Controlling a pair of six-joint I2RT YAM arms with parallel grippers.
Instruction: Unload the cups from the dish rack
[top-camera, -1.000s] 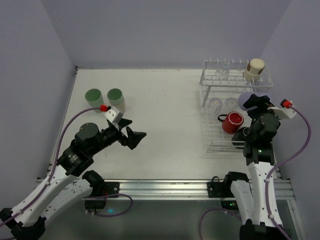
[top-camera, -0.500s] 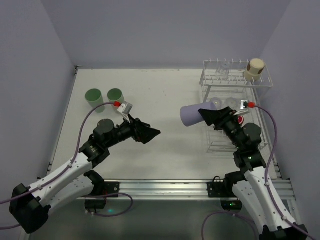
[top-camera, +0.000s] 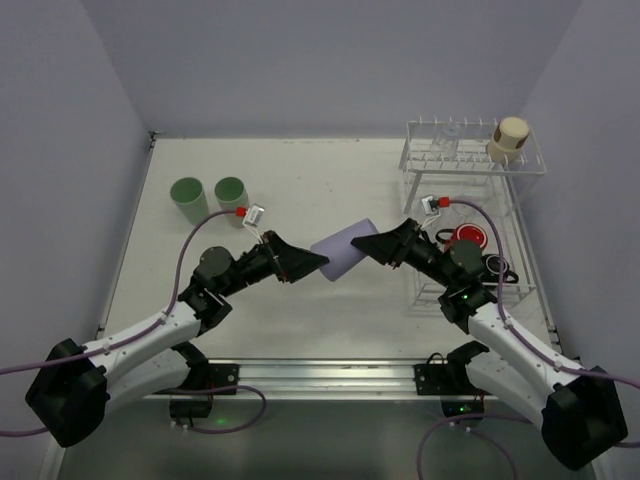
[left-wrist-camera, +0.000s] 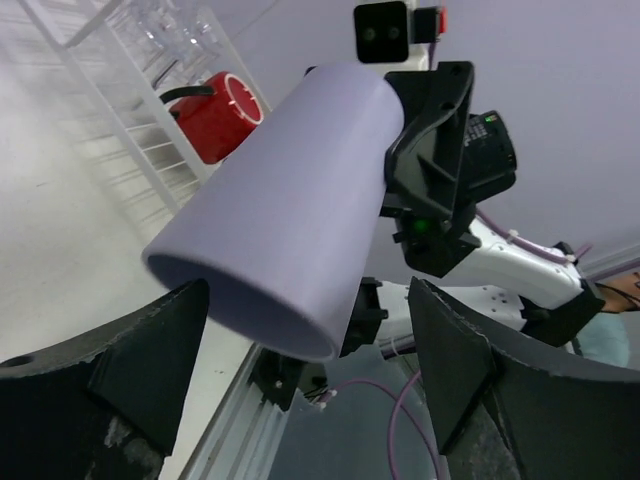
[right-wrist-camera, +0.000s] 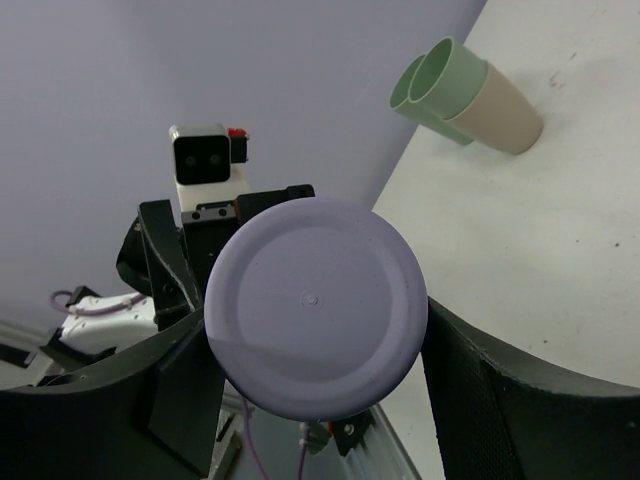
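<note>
At the far left of the bench (top-camera: 300, 180), two pale green cups (top-camera: 187, 199) stand side by side. The left claw (top-camera: 312, 263) has its fingers apart, one on either side of the open mouth of the lavender tumbler (top-camera: 340, 253), with a gap showing on at least one side. The tumbler lies level in the air above mid-bench, its base end clamped in the right claw (top-camera: 368, 246). At the right, the dish rack (top-camera: 410, 165) holds a red mug (top-camera: 466, 240) on its lower tier and a beige cup (top-camera: 508, 139) on top.

Robotics laboratory test cell: bare lavender walls (top-camera: 330, 60) box in a white table (top-camera: 320, 190); an aluminium rail (top-camera: 330, 375) along its near edge carries cabled arm bases (top-camera: 190, 365).
</note>
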